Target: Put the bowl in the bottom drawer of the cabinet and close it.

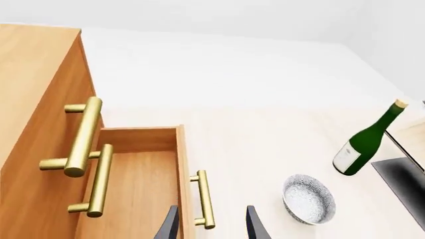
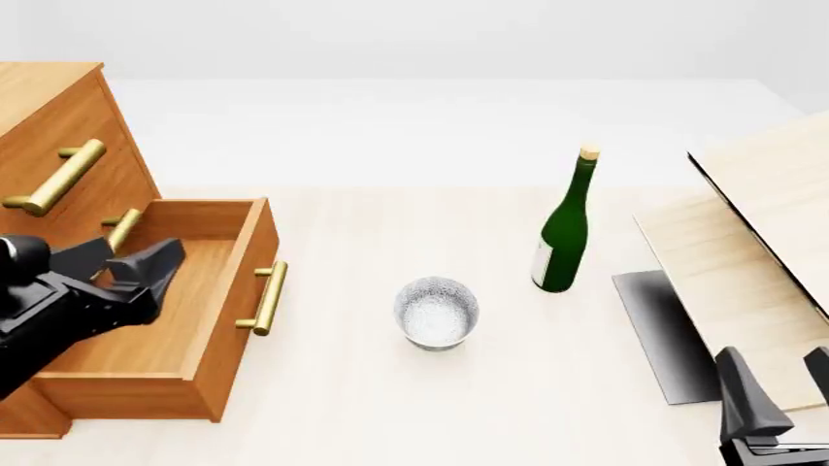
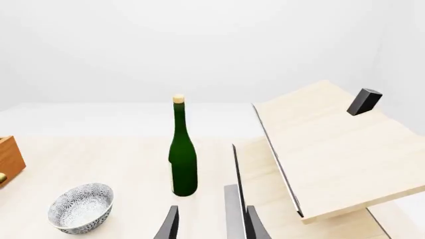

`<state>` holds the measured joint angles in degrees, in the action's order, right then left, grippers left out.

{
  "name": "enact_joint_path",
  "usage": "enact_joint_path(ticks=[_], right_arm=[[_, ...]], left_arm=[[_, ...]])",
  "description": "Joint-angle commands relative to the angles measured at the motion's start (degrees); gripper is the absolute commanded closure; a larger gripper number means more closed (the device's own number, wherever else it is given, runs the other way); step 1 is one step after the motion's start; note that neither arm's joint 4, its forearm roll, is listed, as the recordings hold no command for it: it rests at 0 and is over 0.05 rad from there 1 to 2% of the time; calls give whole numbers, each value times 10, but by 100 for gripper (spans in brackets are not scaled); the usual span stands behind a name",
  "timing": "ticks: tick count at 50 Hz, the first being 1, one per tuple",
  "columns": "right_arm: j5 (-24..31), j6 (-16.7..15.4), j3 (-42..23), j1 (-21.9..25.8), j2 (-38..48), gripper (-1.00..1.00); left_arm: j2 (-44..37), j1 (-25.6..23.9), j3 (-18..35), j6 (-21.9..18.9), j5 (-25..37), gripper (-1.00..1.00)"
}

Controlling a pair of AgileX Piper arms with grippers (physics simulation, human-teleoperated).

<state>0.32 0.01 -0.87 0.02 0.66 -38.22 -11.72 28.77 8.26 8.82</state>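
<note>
The speckled white-grey bowl stands upright on the table, right of the orange-brown cabinet. It also shows in both wrist views. The bottom drawer is pulled out and nothing lies in it; its short brass handle faces the bowl. My left gripper hangs open over the drawer, holding nothing; in its wrist view the fingers straddle the drawer's front and handle. Down at the near right, my right gripper is open and empty, well away from the bowl.
A green bottle stands upright behind and right of the bowl. A pale wooden box with a dark edge tilts at the right, over a dark mat. Two upper drawers with longer brass handles are shut.
</note>
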Motion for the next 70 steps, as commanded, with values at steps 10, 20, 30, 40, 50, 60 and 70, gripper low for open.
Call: enact_joint_path(ticks=[10,20,30,40,50,60,70], right_arm=[[0,0,0,0,0,-100],[0,0,0,0,0,-100],[0,0,0,0,0,-100],[0,0,0,0,0,-100],[0,0,0,0,0,-100],[0,0,0,0,0,-100],[0,0,0,0,0,-100]], left_arm=[[-70,47,-44,36,-38,-100],[-97,58,-53,48,-54,-100],[-132,68,-57,55,-77,-100],[-165,57,-52,60,-93,-100],[-199,48,-54,64,-115,-100],[-217,41,-67,69,-132,-100],[-243,35,-79,77,-156,-100]])
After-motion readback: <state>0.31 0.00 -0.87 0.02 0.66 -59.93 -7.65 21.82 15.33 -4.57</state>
